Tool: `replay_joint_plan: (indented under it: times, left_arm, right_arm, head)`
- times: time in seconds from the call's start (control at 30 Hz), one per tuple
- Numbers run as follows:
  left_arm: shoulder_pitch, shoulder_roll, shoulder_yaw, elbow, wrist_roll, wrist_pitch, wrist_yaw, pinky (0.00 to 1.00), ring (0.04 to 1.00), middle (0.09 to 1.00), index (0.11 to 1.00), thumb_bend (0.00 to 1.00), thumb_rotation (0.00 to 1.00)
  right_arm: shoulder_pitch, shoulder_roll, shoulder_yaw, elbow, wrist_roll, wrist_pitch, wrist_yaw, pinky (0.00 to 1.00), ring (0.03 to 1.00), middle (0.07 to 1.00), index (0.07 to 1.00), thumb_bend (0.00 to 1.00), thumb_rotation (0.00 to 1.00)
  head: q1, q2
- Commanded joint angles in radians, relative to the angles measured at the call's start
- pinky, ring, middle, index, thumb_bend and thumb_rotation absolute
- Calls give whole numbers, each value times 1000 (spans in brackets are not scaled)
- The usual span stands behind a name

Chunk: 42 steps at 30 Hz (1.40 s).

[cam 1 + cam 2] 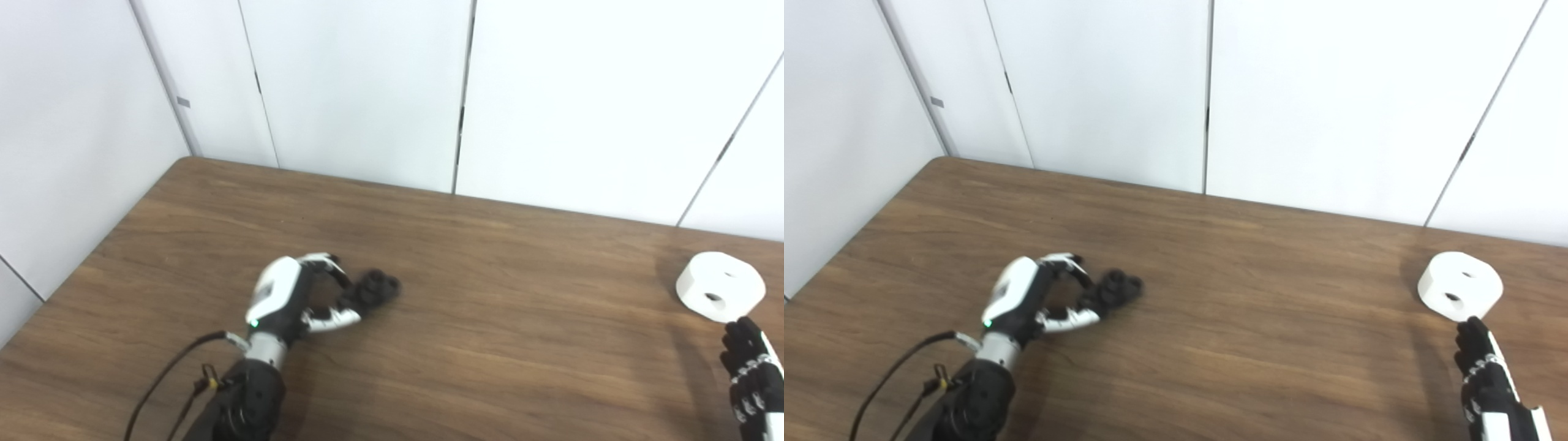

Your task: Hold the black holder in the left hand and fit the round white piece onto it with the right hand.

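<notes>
Two task pieces show in my left eye view: one black holder and one round white piece, both on the wooden worktop. My left hand lies low on the worktop toward its left edge, fingers and thumb curved round toward the holder with the tips at its near side; I cannot tell whether it has a real grasp. The white piece sits near the right edge with two holes showing in its top. My right hand reaches up from the bottom right corner, fingertips just short of the piece, holding nothing. In my right eye view I count the same: one holder at the left hand, one white piece, and the right hand with fingers extended, their tips at the piece's near rim.
</notes>
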Motion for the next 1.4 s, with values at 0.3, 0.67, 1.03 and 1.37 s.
replay_joint_plan:
  times: [0.3, 0.67, 1.03, 1.37]
  left_arm:
    - [57, 3, -90, -69, 57, -132, -60, 784, 864, 810, 487, 514, 41]
    - [103, 35, -200, -45, 169, -290, -102, 890, 870, 800, 485, 517, 43]
    - [146, 32, -279, -78, 248, -305, -149, 902, 879, 811, 485, 518, 44]
    - [168, 30, -293, -27, 210, -360, -131, 904, 875, 806, 486, 517, 43]
  right_arm:
    - [61, 54, 34, 23, -20, 9, -17, 1000, 987, 960, 957, 663, 942]
    - [69, 75, 46, -5, -48, 27, -30, 1000, 985, 950, 957, 640, 957]
    - [73, 92, 67, -43, -94, 57, -59, 1000, 978, 942, 950, 623, 965]
    - [75, 106, 96, -59, -131, 61, -95, 1000, 966, 920, 929, 632, 964]
  head:
    - [-32, 13]
    - [-81, 32]
    - [-173, 67]
    - [-225, 89]
